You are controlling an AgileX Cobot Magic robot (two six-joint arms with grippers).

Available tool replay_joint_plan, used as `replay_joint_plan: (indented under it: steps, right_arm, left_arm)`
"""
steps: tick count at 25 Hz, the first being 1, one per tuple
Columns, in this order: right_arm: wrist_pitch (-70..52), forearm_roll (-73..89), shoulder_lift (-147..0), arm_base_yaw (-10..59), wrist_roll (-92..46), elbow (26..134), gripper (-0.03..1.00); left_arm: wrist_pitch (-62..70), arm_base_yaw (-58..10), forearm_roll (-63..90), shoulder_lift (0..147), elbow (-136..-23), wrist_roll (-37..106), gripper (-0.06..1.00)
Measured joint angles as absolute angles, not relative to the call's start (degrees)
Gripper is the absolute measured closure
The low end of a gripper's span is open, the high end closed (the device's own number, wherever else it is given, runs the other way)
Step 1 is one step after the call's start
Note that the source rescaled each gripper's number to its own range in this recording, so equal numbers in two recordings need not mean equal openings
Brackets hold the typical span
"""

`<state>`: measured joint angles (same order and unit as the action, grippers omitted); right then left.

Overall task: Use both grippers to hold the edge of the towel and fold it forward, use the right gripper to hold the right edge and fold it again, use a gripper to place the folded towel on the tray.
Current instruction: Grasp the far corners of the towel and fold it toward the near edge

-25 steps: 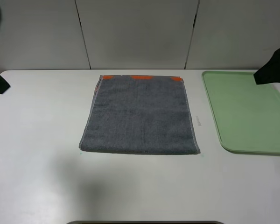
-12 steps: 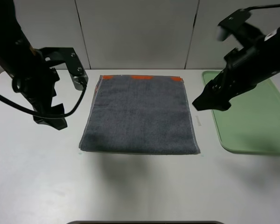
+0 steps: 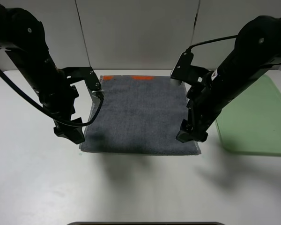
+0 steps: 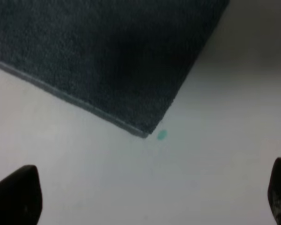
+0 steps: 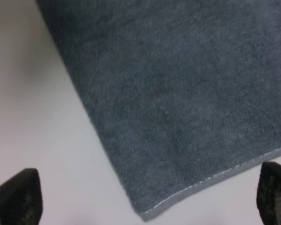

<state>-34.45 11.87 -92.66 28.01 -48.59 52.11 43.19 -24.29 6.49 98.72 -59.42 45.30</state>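
The dark grey towel (image 3: 140, 112) lies flat on the white table, with its orange-striped band (image 3: 131, 77) at the far end. Its plain folded edge (image 3: 140, 151) is at the near end. My left gripper (image 3: 71, 135) hovers just outside the near left corner and is open. In the left wrist view that corner (image 4: 143, 131) lies beyond the spread fingertips (image 4: 16, 192). My right gripper (image 3: 192, 136) hovers over the near right corner and is open. In the right wrist view the corner (image 5: 147, 213) sits between the spread fingertips (image 5: 16, 197). The pale green tray (image 3: 255, 126) lies at the right, empty.
A small green mark (image 4: 161, 135) is on the table beside the towel's near left corner. Grey wall panels stand behind the table's far edge. A dark object edge shows at the bottom of the high view (image 3: 145, 223).
Both arms have swung in from the sides and come down over the table. They now hang at the towel's near corners. The towel has not moved.
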Motion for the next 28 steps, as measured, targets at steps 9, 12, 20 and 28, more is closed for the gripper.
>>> replay_joint_plan:
  steps: [9, 12, 20, 28]
  right_arm:
    - [-30.13, 5.4, -96.41, 28.18, -48.59, 52.11, -0.03]
    - [-29.72, 3.85, -97.38, 28.24, -48.64, 52.11, -0.03]
    - [-28.47, -3.12, -100.35, 31.04, -49.69, 52.28, -0.03]
    - [-28.2, -3.97, -103.63, 34.53, -49.89, 52.79, -0.03]
  left_arm:
    - [38.11, -24.29, 7.19, 105.22, -59.42, 58.64, -0.02]
    - [36.57, -24.29, 7.19, 106.15, -59.42, 62.65, -0.02]
    - [30.78, -24.98, 7.4, 106.22, -59.49, 69.36, -0.02]
    - [29.6, -28.75, 7.61, 109.82, -59.67, 72.02, -0.02]
